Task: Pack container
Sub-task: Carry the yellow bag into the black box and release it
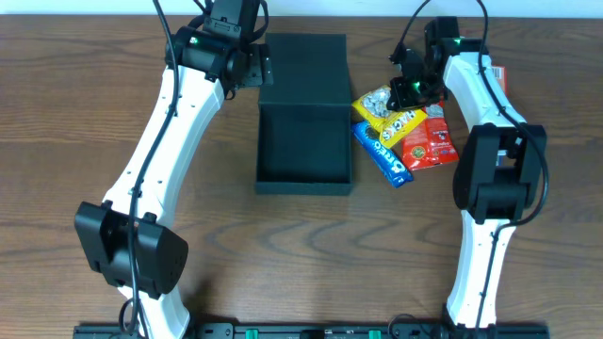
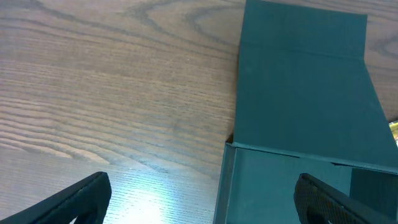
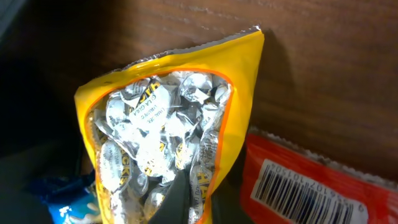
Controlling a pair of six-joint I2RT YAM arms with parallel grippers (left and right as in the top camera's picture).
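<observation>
The black box (image 1: 303, 141) lies open in the middle of the worktop (image 1: 85, 113), its lid (image 1: 306, 68) flat toward 12 o'clock. The left tool (image 1: 261, 68) hangs at the lid's 9 o'clock edge, fingers (image 2: 74, 199) spread wide, holding nothing. At the box's 3 o'clock lie a yellow bag (image 1: 377, 108), a blue packet (image 1: 384, 153) and a red bag (image 1: 429, 141). The right tool (image 1: 407, 89) is down on the yellow bag; its fingers are shut on it.

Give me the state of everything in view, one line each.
container: lid open, empty inside
yellow packet: on table, not packed
blue packet: on table, not packed
red packet: on table, not packed
left gripper: open, holding nothing
right gripper: at yellow packet, shut on it
</observation>
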